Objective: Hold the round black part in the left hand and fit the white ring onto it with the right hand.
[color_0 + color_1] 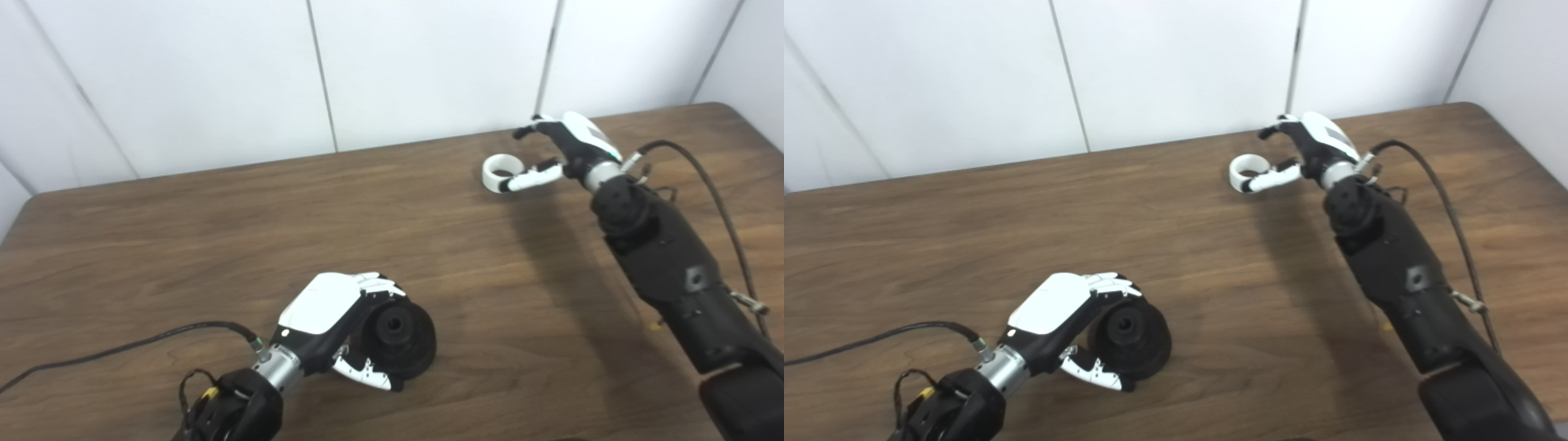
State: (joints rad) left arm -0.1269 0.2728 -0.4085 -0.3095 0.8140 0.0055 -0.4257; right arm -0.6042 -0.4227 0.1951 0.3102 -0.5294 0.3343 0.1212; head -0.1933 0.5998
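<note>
The round black part [399,342] rests tilted on the wooden table [184,245] near the front middle, its central hole facing the camera. My left hand [334,315] is shut on it, fingers curled over its top and thumb under its front. The white ring [501,169] lies flat on the table at the back right. My right hand [569,150] is open beside it: the thumb lies along the ring's near right side, touching or nearly touching it, and the fingers are raised and spread above and to the right of it.
White wall panels [429,67] stand just behind the table's far edge, close to the ring. The table's right corner [729,110] is near the right arm. Black cables [122,346] trail from both wrists across the table.
</note>
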